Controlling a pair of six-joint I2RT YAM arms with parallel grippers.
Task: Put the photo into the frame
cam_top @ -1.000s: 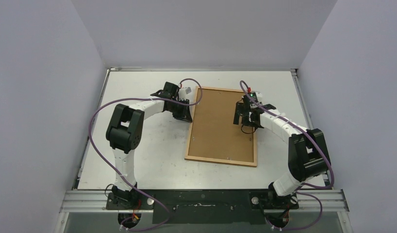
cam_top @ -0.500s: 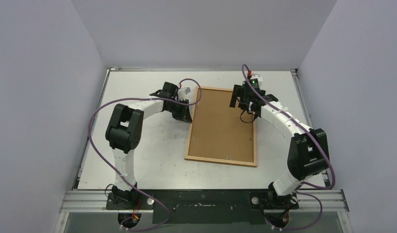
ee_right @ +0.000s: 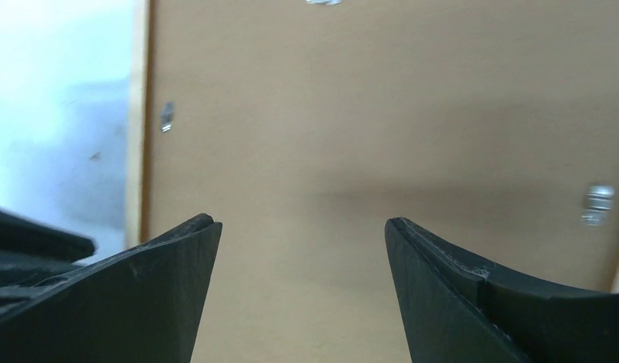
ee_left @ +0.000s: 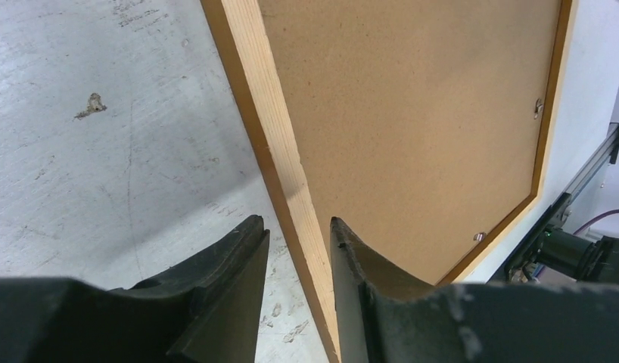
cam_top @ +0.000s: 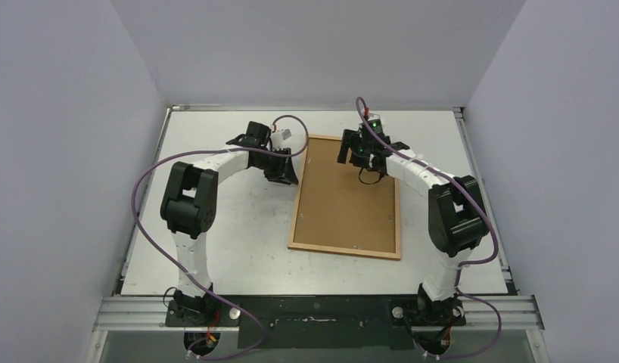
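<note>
While the frame (cam_top: 344,251) lies back-up on the table (cam_top: 231,249) with its backing (cam_top: 344,204) seated, the photo is not in view; whether it sits underneath I cannot tell. At the frame's 10 o'clock the left claw (ee_left: 295,221) straddles the rail, jaws slack, not pinching. Toward 12 o'clock the right claw (ee_right: 300,221) hangs wide open over the backing, empty. If the photo is inside, probably only the tabs (ee_right: 598,203) remain.

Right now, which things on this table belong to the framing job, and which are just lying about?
Job: frame, backing board, metal tabs, left tool astride the frame's edge, right tool over the board. No photo visible.
Just there: table, purple cables, stain on the table.
</note>
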